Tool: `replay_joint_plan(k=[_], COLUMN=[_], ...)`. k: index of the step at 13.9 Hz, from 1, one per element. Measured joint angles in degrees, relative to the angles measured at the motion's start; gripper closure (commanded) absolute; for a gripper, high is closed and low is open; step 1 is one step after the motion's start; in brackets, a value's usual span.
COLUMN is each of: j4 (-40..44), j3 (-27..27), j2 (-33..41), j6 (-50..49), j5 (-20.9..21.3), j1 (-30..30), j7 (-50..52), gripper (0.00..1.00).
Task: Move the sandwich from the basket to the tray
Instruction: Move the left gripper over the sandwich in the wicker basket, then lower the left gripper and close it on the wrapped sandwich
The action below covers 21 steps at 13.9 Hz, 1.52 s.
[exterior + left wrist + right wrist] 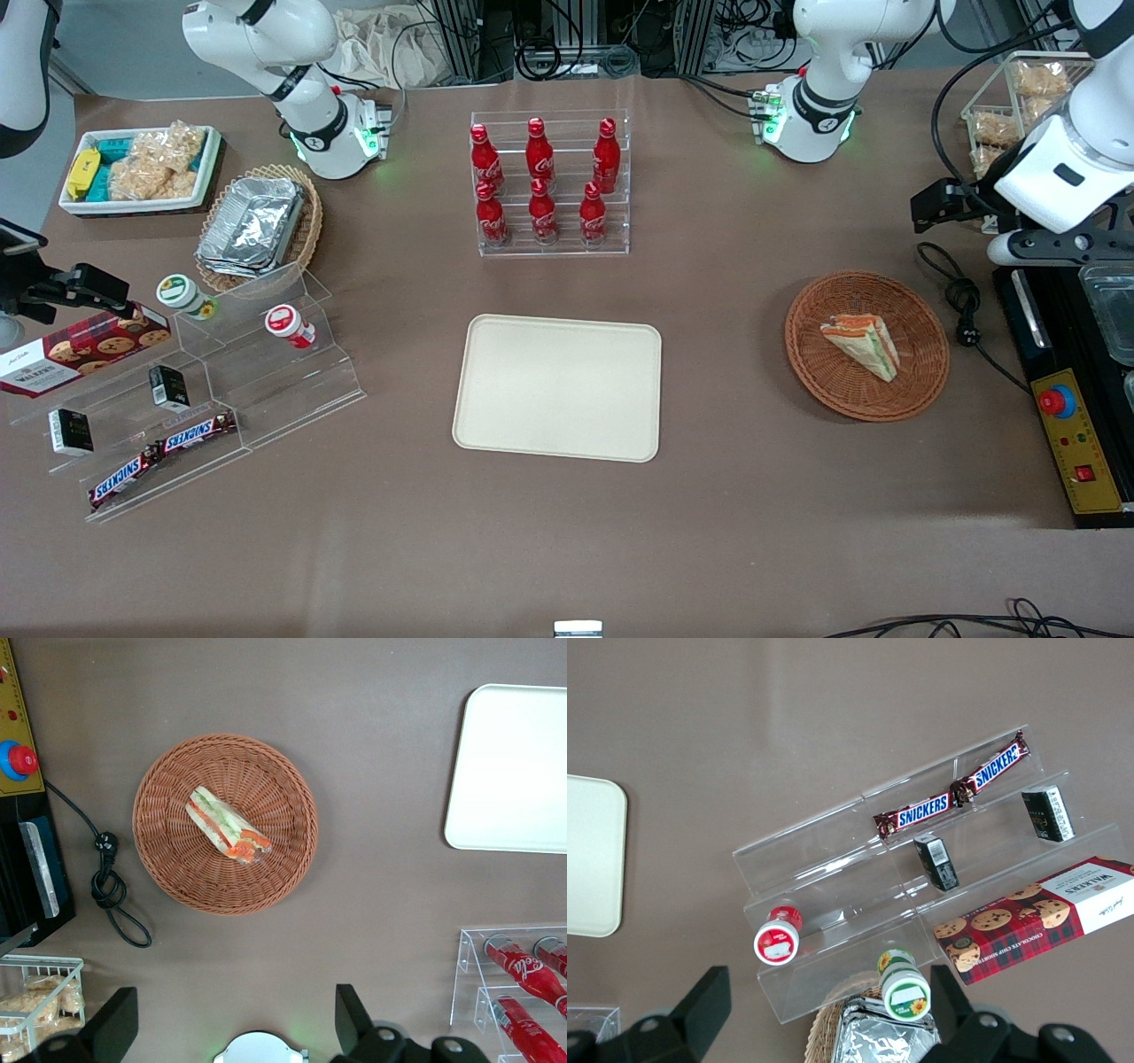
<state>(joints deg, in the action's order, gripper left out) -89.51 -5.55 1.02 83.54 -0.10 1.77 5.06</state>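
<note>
end effector (232, 1020) above woven basket (168, 864)

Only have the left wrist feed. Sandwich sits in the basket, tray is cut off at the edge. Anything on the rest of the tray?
Observer: No. The front view shows the whole tray, and it is bare.
Operator: Anything on the table between basket and tray?
Observer: Nothing, just bare brown table between the basket and the tray.
Operator: Where is the end effector relative to the basket?
Observer: The open end effector is above the sandwich. The arm holds it high over the basket.
</note>
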Motion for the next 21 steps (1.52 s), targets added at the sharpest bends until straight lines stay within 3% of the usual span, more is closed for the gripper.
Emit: replay_joint_plan(k=[4,10,14,19,21], j4=[0.0,-3.8,-14.6,-33.0,-36.7], j3=[0.0,0.0,0.1,-0.1,-0.1], j2=[-0.2,-3.4,-2.7,-4.2,-6.8], j6=[-0.3,1.9,12.9,39.6,44.9], j5=[0.1,0.0,-0.1,-0.1,-0.1], j1=[-0.1,-1.2,-4.9,-5.1,-5.2], j7=[3.0,22.3,24.4,35.6,37.3], gripper=[0.00,0.01,0.00,0.01,0.01])
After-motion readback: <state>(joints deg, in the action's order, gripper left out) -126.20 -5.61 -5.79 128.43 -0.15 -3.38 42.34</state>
